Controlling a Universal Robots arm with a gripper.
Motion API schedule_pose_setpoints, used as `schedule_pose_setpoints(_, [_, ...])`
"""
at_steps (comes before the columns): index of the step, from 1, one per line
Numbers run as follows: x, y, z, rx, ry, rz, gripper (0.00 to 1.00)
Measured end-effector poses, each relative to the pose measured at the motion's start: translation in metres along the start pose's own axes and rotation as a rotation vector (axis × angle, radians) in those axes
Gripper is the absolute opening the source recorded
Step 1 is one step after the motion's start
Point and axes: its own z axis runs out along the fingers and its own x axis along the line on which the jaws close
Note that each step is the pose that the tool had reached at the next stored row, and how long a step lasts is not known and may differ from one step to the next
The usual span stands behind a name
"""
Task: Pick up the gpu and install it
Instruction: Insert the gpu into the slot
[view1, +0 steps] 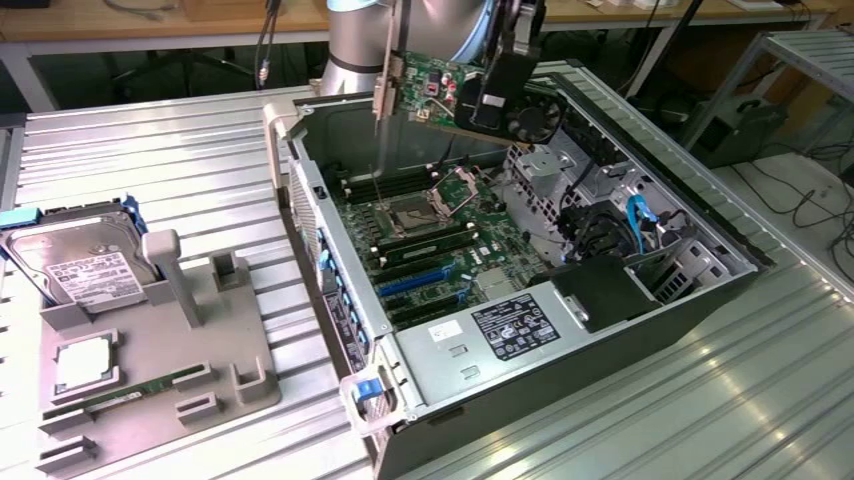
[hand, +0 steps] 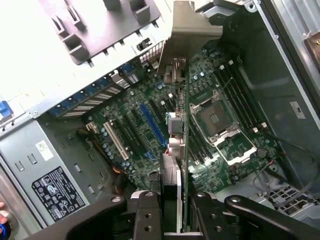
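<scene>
Gripper (view1: 491, 102) is clenched on the gpu (view1: 430, 85), upper centre of frame, above the open case (view1: 304, 190). Carry step in hand. Card not yet seated; blue slot (view1: 407, 283) judged to demand exact edge alignment.

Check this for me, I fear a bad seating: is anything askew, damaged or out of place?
Nothing looks damaged or spilled. The gpu hangs upright in the tool above the open case, clear of the motherboard's slots; the CPU socket lies open.
</scene>
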Motion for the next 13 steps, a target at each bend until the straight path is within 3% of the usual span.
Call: schedule_pose_setpoints(13, [0.0, 0.0, 0.0, -0.0007, 0.001, -0.149, 0.27])
